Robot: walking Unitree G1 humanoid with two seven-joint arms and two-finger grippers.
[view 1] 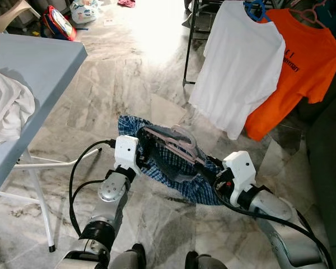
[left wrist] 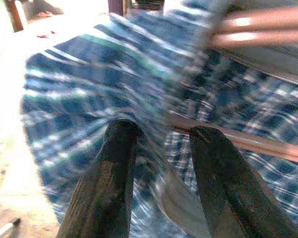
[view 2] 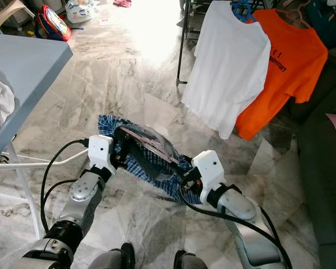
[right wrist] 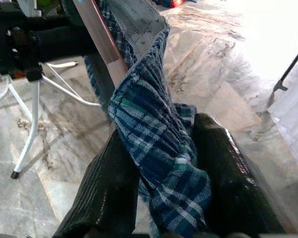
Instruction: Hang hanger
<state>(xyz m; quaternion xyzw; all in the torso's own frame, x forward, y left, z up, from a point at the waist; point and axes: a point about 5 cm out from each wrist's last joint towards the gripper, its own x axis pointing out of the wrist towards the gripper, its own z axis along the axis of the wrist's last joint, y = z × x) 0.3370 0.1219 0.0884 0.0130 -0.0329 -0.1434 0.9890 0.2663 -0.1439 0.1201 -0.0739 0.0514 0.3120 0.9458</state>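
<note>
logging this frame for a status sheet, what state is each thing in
plaid garment: on the pink hanger, held off the floor by the right tool
left tool: open around the garment's edge
right tool: shut on the garment
white t-shirt: hanging on the rack
orange t-shirt: hanging beside it
white cloth: crumpled on the table

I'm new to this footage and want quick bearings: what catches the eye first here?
The blue plaid garment on a pink hanger, held by the right gripper over the marble floor. Behind it, to the robot's right, a white T-shirt and an orange T-shirt hang on a rack.
</note>
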